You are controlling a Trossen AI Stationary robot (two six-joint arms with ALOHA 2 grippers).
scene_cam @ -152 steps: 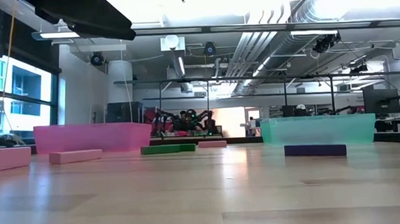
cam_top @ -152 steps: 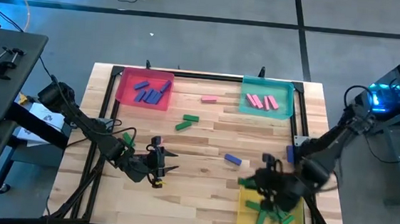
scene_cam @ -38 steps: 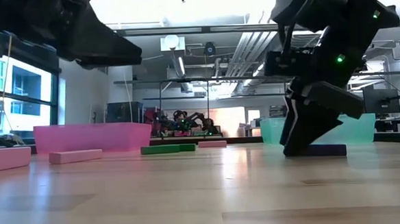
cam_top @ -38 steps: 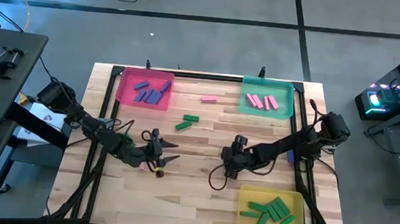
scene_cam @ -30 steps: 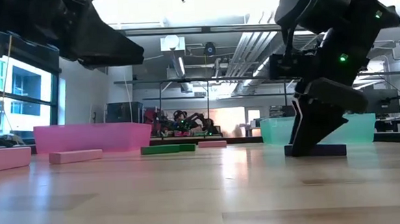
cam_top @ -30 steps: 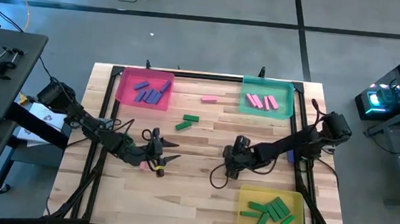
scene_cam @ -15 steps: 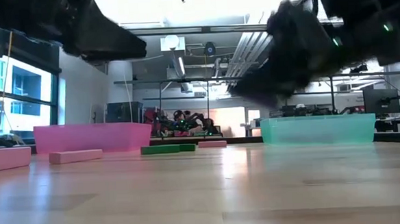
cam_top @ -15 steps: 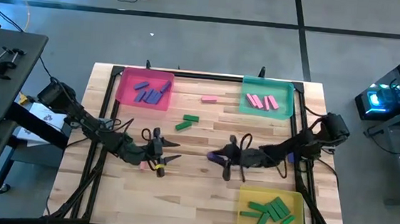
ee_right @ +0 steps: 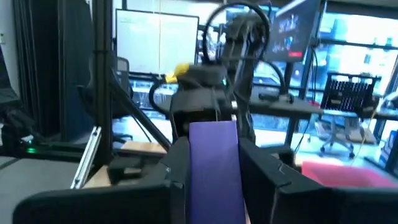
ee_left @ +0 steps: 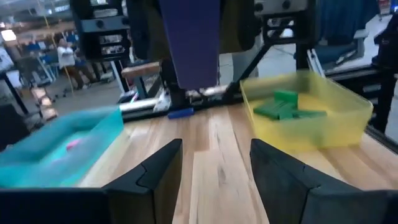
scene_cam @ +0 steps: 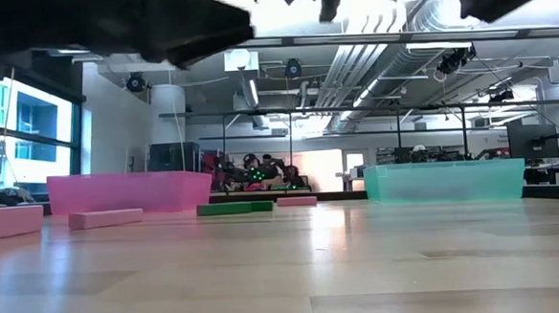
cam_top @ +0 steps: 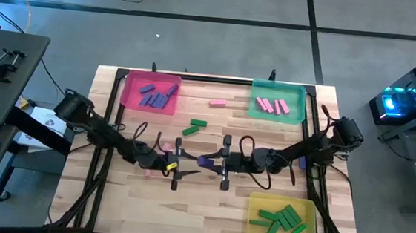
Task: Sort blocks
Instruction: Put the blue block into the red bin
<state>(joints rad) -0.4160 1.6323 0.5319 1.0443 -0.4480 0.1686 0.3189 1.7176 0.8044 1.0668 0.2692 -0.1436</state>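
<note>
A blue-purple block (cam_top: 206, 161) hangs above the table's middle with my right gripper (cam_top: 216, 162) shut on it. My left gripper (cam_top: 187, 167) faces it from the left, open. The block (ee_left: 193, 43) stands just ahead of the left gripper's spread fingers (ee_left: 155, 177) and is not between them. Several blue-purple blocks (cam_top: 154, 96) lie in the pink tray (cam_top: 130, 81), pink blocks (cam_top: 272, 105) in the teal tray (cam_top: 299, 90), and green blocks (cam_top: 280, 219) in the yellow tray (cam_top: 257, 206). Loose on the wood lie a pink block (cam_top: 217, 102), two green blocks (cam_top: 194, 126) and another pink block (cam_top: 147, 173). My right gripper pinches the blue-purple block's two long sides (ee_right: 214, 168) between its two fingers (ee_right: 177, 168). The fingers come level from the table's right and lie along the block. Its free end sticks out toward my left gripper. The block is lifted clear of the table.
A blue block (cam_top: 302, 162) lies near the right rail under my right arm. Black frame rails (cam_top: 108, 109) run along the table's sides. Loose cables (cam_top: 246, 145) hang off both arms. Bare wood lies at the near middle (cam_top: 200, 213).
My right gripper has shut on the blue-purple block on the table and lifted it clear. It has tipped from pointing down to level and swung toward the table's left. My left gripper has moved toward the table's right, up to the block, staying open.
</note>
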